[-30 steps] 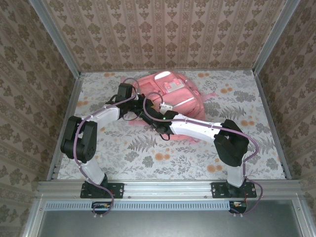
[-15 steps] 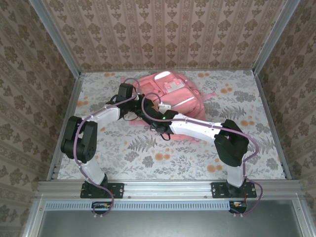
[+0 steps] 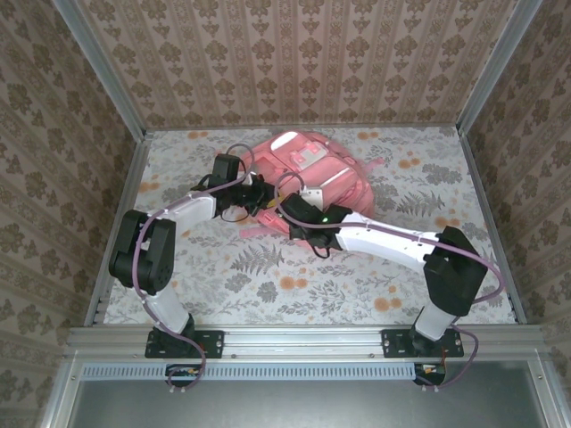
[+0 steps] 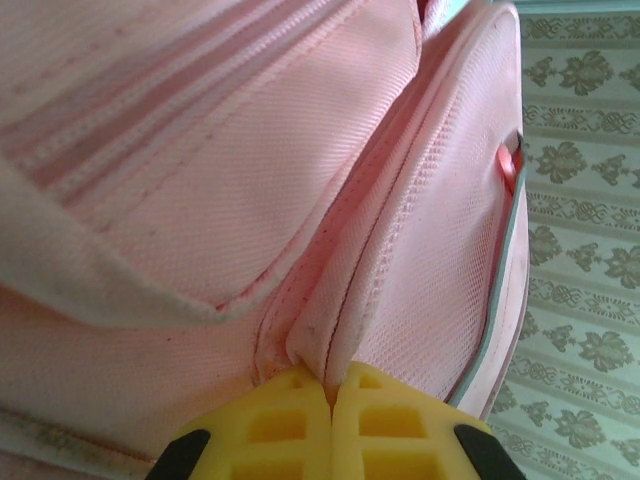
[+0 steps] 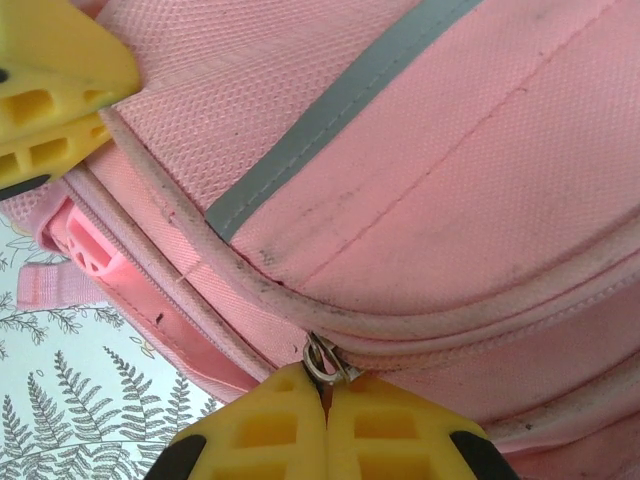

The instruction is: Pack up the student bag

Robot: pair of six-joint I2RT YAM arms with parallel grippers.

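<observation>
Near the front edge of the table point(image 3: 268, 285), the right arm has swung outward toward the right side since a second ago, and its elbow now stands closer to the right edge. In that same time the right hand point(image 5: 325, 385) has pressed its fingers together. In the right wrist view they pinch the small metal zipper pull point(image 5: 322, 358) on the seam of the student bag point(image 3: 312, 169). The bag has also turned a little and its near side is drawn toward the right.

I judge that the zipper is now in grip and a pull along the seam has begun. Whether it opens or closes the bag, I cannot tell.

A little farther, the left hand point(image 4: 330, 385) has not changed. Its fingers are pressed together on a fold of the pink fabric and hold the bag against the pull. It sits just beside the grey reflective stripe point(image 5: 330, 110).

The bag lies at the far edge of the table, near the middle. The stretch of zipper beside the pull looks closed, so what is inside the bag stays hidden.
</observation>
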